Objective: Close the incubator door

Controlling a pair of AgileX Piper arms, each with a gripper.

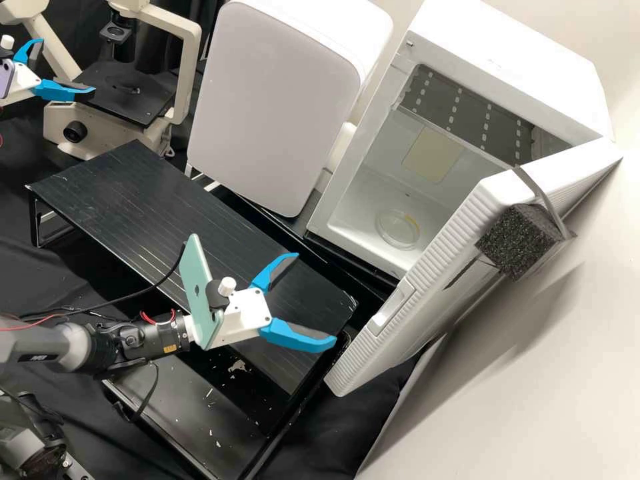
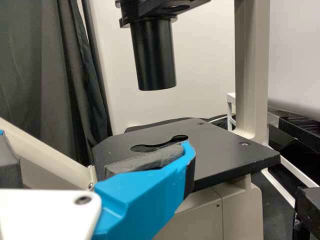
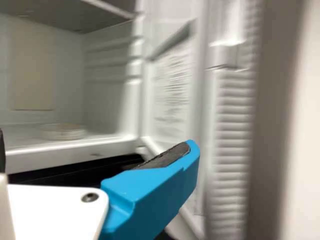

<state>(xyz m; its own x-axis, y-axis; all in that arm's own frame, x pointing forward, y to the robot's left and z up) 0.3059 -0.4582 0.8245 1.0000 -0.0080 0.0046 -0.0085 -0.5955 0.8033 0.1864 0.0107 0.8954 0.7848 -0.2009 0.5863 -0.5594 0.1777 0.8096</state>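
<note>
The incubator door (image 1: 433,267) stands open and upright at the side of the incubator (image 1: 520,67), its long axis running from upper right to lower left in the high view, its ribbed free edge turned toward the arms and a dark foam block (image 1: 517,243) strapped near its top. The right gripper (image 1: 316,299) is near that edge but apart from it, fingers spread wide and empty, while the left gripper (image 1: 67,65) is by the microscope (image 1: 93,127), its fingers also wide apart around nothing.
</note>
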